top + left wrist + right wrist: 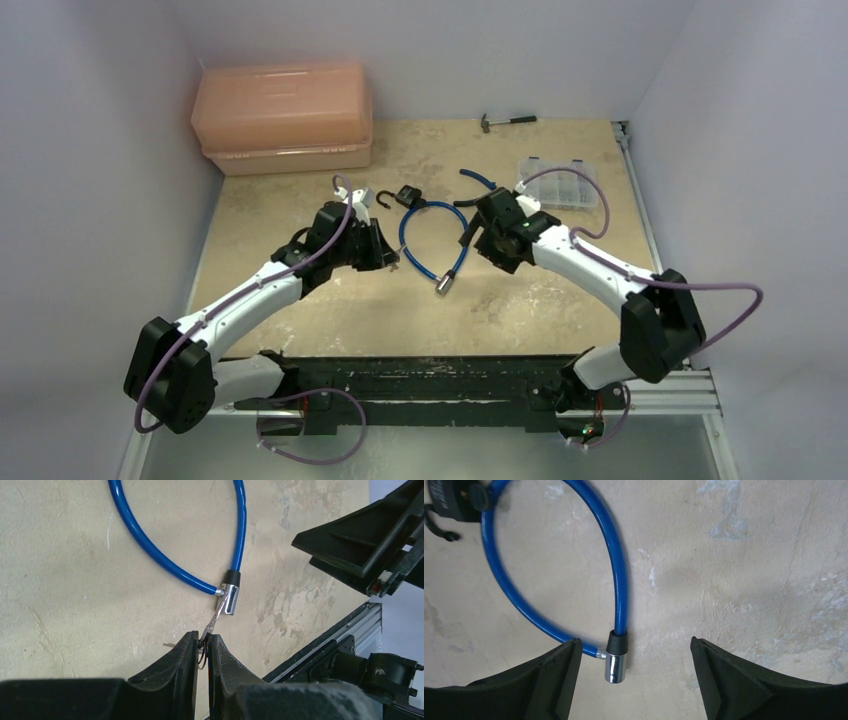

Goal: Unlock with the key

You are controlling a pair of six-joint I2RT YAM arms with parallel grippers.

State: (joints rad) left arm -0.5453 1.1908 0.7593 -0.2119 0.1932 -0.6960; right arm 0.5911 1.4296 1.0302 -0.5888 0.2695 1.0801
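My left gripper is shut on the tiny key. Its black head is pinched between the fingertips and its silver blade points at the metal lock cylinder of the blue cable. The right wrist view shows the cylinder lying on the table with no key at it. My right gripper is open and empty, hovering above the cylinder, which lies nearer its left finger. In the top view the left gripper is left of the cable loop, the right gripper right of it.
A small black padlock sits at the loop's far end, with a black hook beside it. An orange box stands at the back left. A hammer and a clear organizer lie at the back right.
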